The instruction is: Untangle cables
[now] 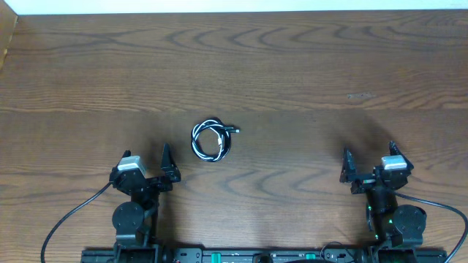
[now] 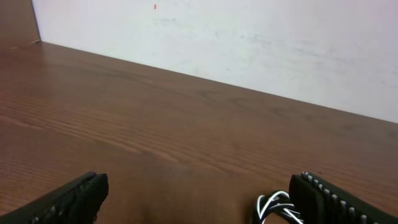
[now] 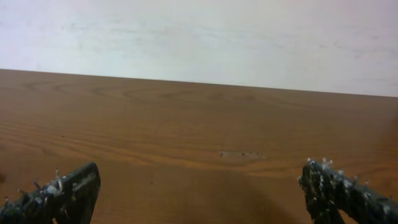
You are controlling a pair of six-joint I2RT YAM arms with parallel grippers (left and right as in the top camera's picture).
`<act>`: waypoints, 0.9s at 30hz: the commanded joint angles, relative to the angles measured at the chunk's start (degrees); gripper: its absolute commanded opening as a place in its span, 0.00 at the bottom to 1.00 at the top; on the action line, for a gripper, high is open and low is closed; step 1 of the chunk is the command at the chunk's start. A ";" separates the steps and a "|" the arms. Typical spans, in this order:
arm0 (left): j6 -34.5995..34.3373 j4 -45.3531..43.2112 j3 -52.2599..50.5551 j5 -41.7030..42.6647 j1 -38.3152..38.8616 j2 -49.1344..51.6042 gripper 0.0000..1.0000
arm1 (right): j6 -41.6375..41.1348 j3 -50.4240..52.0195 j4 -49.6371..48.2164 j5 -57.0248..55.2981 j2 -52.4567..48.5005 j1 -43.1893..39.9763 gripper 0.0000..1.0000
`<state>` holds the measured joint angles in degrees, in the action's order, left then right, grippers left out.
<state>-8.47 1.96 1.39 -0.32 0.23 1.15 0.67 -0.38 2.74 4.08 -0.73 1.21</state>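
Observation:
The black and white cables (image 1: 210, 140) lie coiled together in one small loop on the wooden table, just left of centre. My left gripper (image 1: 146, 157) rests open near the front edge, down and to the left of the coil, not touching it. In the left wrist view the cables (image 2: 273, 206) show at the bottom right, beside the right finger (image 2: 323, 196), with bare wood between the fingers of the gripper (image 2: 199, 186). My right gripper (image 1: 370, 155) is open at the front right, far from the coil. Its wrist view shows the gripper (image 3: 199, 177) over bare table only.
A white wall runs behind the table's far edge (image 1: 234, 10). A pale scuff (image 1: 360, 95) marks the wood at the right rear. Thick black arm wires (image 1: 69, 215) trail by both arm bases at the front.

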 commanded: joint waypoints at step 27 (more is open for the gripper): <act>1.16 0.46 19.37 23.08 0.22 0.20 0.98 | 1.77 -15.23 -3.10 22.51 0.09 0.28 0.99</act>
<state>-8.47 2.59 15.40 14.31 0.23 1.45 1.67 -10.98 -1.13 23.53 -0.73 1.21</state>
